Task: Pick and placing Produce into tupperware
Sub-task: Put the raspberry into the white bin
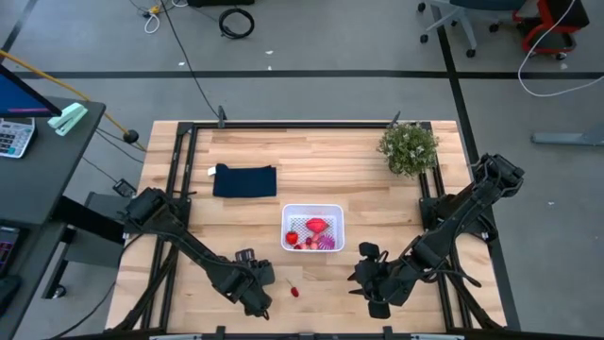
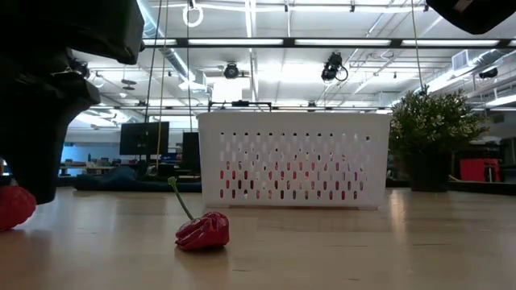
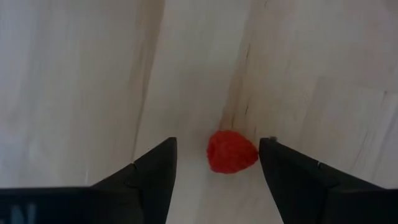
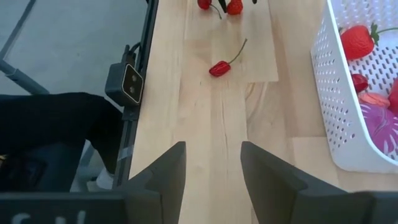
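My left gripper (image 3: 217, 163) hangs low in the high view, fingers spread wide around a raspberry (image 3: 232, 151) to lift it into the tupperware (image 1: 312, 228).

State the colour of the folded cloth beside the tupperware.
Dark navy cloth, clearest in the high view.

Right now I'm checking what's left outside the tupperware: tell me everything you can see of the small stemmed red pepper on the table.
The small red pepper is glossy, wrinkled and squat, plastic-looking, with a thin green stem curving up and away. It lies on its side on the bare wooden table, in front of the white tupperware and apart from it. Nothing touches it; the left gripper hovers nearby over a red berry.
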{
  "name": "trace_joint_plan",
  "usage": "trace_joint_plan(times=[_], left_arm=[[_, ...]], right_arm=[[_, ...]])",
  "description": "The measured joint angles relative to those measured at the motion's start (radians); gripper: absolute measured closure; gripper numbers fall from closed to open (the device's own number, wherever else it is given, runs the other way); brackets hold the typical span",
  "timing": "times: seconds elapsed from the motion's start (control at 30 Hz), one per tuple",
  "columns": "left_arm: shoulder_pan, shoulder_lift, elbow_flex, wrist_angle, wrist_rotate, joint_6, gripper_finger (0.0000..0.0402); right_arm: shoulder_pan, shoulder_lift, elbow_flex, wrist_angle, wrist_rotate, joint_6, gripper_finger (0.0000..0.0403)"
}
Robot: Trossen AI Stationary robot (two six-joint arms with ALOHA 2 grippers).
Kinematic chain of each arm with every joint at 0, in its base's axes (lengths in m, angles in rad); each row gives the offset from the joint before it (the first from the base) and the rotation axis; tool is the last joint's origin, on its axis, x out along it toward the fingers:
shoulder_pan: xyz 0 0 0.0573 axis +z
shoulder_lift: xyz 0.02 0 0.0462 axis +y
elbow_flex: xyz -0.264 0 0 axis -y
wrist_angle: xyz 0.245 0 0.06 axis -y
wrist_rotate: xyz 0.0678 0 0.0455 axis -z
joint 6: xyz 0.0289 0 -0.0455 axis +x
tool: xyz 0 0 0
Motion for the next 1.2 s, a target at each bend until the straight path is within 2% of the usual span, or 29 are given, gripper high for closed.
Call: trace_joint_plan(times=[0.43,0.93,1.2], left_arm=[[-0.008,0.000,0.000,-0.001,0.000,-0.110,0.0212],[-0.003,-0.005,0.004,0.005,-0.007,-0.128,0.0317],[-0.003,-0.006,0.004,0.021,-0.012,-0.119,0.0331]], right_arm=[[0.000,0.000,0.000,0.000,0.000,-0.001,0.0241],[0.000,0.000,0.000,0.000,0.000,-0.001,0.0241],[0.000,0.000,0.000,0.000,0.000,-0.001,0.0241]])
